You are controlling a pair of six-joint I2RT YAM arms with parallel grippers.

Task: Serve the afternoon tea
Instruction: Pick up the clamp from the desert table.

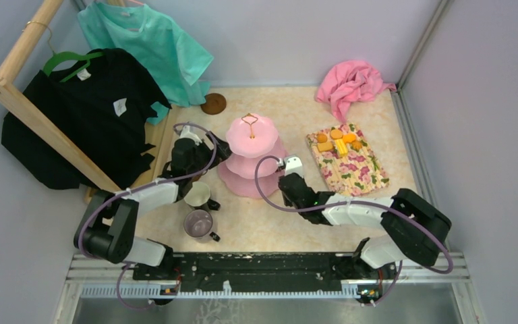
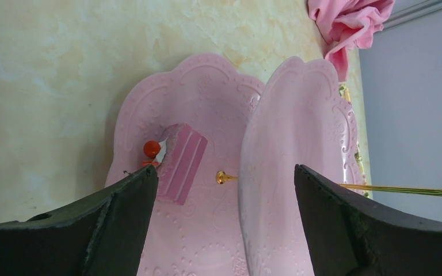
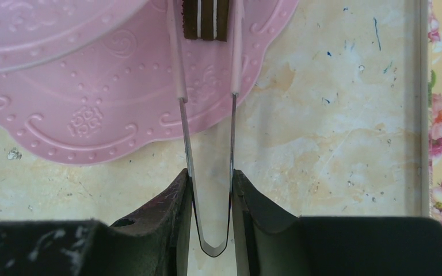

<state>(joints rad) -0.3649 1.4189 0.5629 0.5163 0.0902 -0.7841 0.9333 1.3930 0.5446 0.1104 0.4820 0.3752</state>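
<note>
The pink three-tier cake stand (image 1: 251,138) with its gold loop (image 1: 249,121) stands mid-table. My right gripper (image 3: 210,175) is shut on metal tongs (image 3: 185,144), whose pink tips pinch a brown-and-white striped snack (image 3: 205,20) over the stand's bottom tier (image 3: 92,121). My left gripper (image 2: 224,169) hangs open at the stand's left side, empty, close to a pink cake slice (image 2: 181,161) topped with a red cherry on the bottom tier (image 2: 195,230). Orange and yellow snacks (image 1: 339,142) lie on the floral mat. A white mug (image 1: 197,194) and a grey-purple mug (image 1: 199,223) sit front left.
The floral mat (image 1: 361,172) lies right of the stand and a pink cloth (image 1: 351,84) is bunched at the back right. A brown saucer (image 1: 214,103) sits at the back. A wooden rack with a black shirt (image 1: 81,115) and a teal shirt (image 1: 148,40) fills the left.
</note>
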